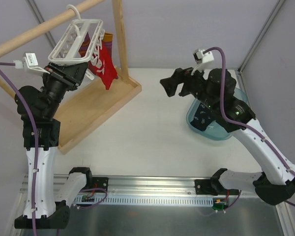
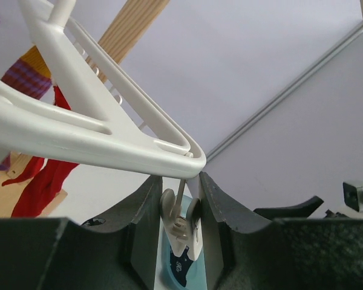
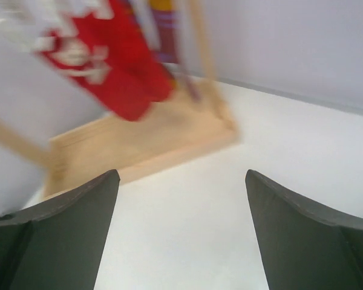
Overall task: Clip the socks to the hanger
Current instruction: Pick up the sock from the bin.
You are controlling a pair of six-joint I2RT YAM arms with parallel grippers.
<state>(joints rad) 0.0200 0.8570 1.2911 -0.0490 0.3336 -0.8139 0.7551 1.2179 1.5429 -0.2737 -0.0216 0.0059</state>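
The white hanger [image 1: 74,43] hangs by its hook from the wooden rod [image 1: 44,27], tilted. My left gripper [image 1: 84,73] reaches up under its near corner and is shut on a dangling white clip [image 2: 183,226], squeezing the clip's two paddles between its fingers below the hanger [image 2: 97,142] frame. A dark navy sock [image 1: 202,118] lies in the blue bowl [image 1: 225,132], also seen far below the clip as the sock [image 2: 183,273]. My right gripper [image 1: 176,84] hovers open and empty above the table, left of the bowl; in its wrist view the right gripper [image 3: 180,175] holds nothing.
Bright red socks [image 1: 104,65] and a purple-orange striped sock [image 2: 24,75] hang from the hanger's far side. The wooden rack's base board [image 1: 96,105] and upright post [image 1: 120,34] stand at the back left. The right wrist view is motion-blurred.
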